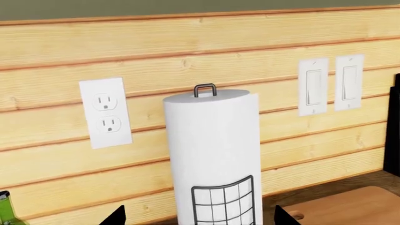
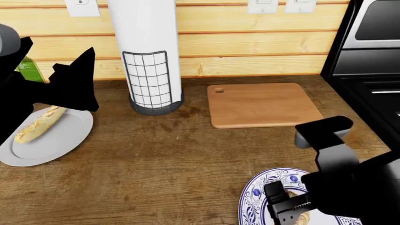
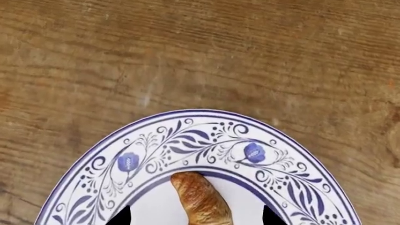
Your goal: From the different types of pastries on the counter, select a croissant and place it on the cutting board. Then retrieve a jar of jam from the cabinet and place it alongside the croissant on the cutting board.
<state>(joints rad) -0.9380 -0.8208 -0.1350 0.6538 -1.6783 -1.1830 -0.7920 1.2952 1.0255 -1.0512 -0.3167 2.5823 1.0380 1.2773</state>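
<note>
Croissant (image 3: 200,199) lies on our blue-patterned plate (image 3: 187,136) on the counter (image 3: 187,56) — our right gripper (image 3: 195,216) hangs spread around it, not gripping; the cutting board (image 2: 262,104) sits bare.

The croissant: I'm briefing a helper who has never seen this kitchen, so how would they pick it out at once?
Start at the wooden cutting board by the back wall and come toward the near edge of the counter, to the blue-and-white floral plate under the right end effector. The croissant lies on it: short, golden-brown and ridged, unlike the long pale loaf on the plain plate far left.
</note>
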